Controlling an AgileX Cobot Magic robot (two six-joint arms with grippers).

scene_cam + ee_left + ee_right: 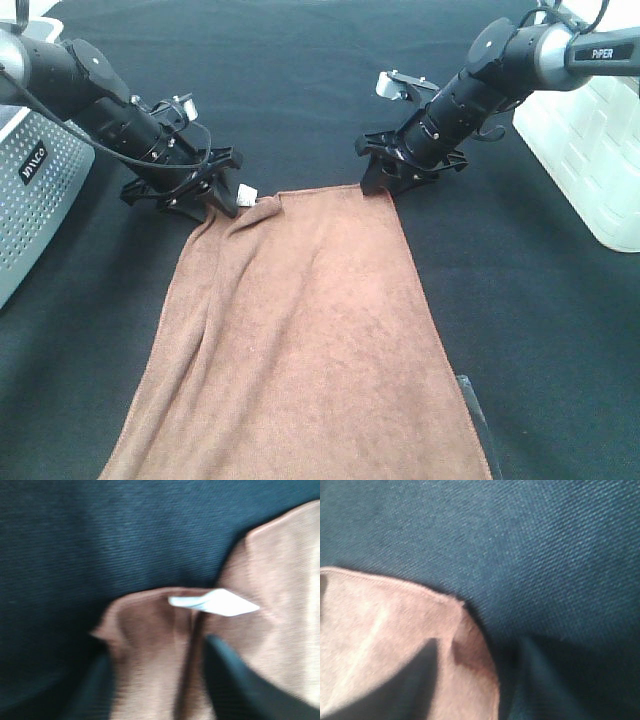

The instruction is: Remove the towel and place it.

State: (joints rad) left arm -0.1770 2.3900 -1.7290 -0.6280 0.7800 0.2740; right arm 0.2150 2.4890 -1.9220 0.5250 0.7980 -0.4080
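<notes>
I'm seeing the towel (300,340) lying spread on the dark surface (300,80), running from the middle of the high view down to 6 o'clock, where it is leaving the frame. Its far edge is facing 12 o'clock, and the white tag (246,194) is sticking up at the 11 o'clock corner.

The left gripper (215,200) is sitting on that corner. In its wrist view, cloth (150,645) is bunching up between the two fingers (235,675) just below the tag (220,602), so I'm reading it as clamping the towel.

The right gripper (385,180) is touching down at the 1 o'clock corner. Its wrist view is showing the hemmed corner (380,625) between blurred fingers (420,680), and I cannot tell whether they are pinching it.

A grey perforated box (35,190) is sitting at 9 o'clock, and a white bin (585,150) at 3 o'clock, both well apart from the towel.
</notes>
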